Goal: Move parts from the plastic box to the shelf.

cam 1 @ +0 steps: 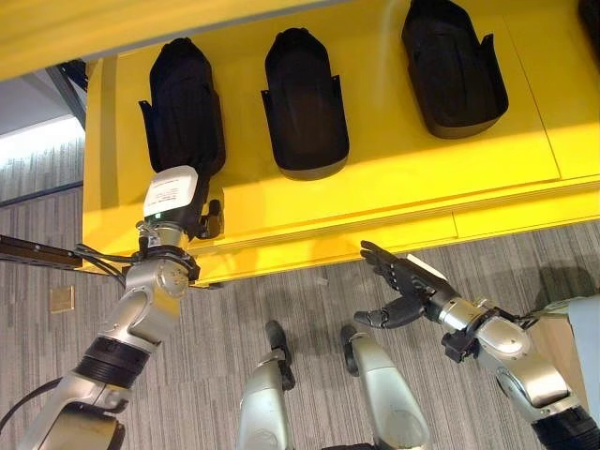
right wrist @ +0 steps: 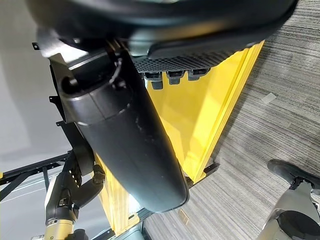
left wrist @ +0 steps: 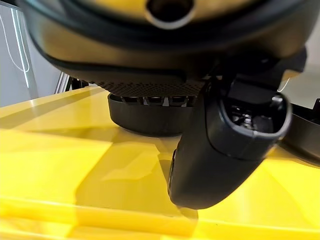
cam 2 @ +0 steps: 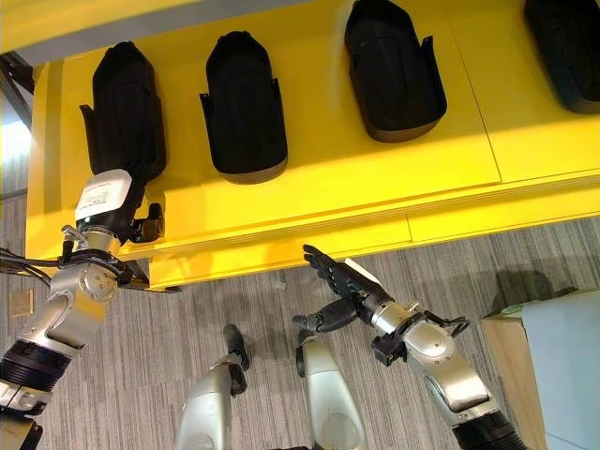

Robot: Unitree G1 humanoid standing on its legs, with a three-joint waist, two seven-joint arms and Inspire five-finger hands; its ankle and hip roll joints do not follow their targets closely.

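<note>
Several black moulded parts lie in a row on the yellow shelf (cam 1: 394, 187). My left hand (cam 1: 172, 195) rests at the near end of the leftmost part (cam 1: 183, 98), which sits flat on the shelf. Its fingers lie straight along the part and its thumb (left wrist: 225, 145) sticks out to the side, clear of the part (left wrist: 150, 117). A second part (cam 1: 305, 103) and a third (cam 1: 453, 66) lie further right. My right hand (cam 1: 403, 281) hovers open over the floor just in front of the shelf's front edge, holding nothing.
An upper yellow shelf board (cam 1: 94, 28) overhangs the far side. A black bar (cam 1: 28, 251) juts in at the left by my left arm. A brown box with a pale blue-grey cover (cam 2: 562, 366) stands at the right on the grey carpet (cam 1: 309, 300).
</note>
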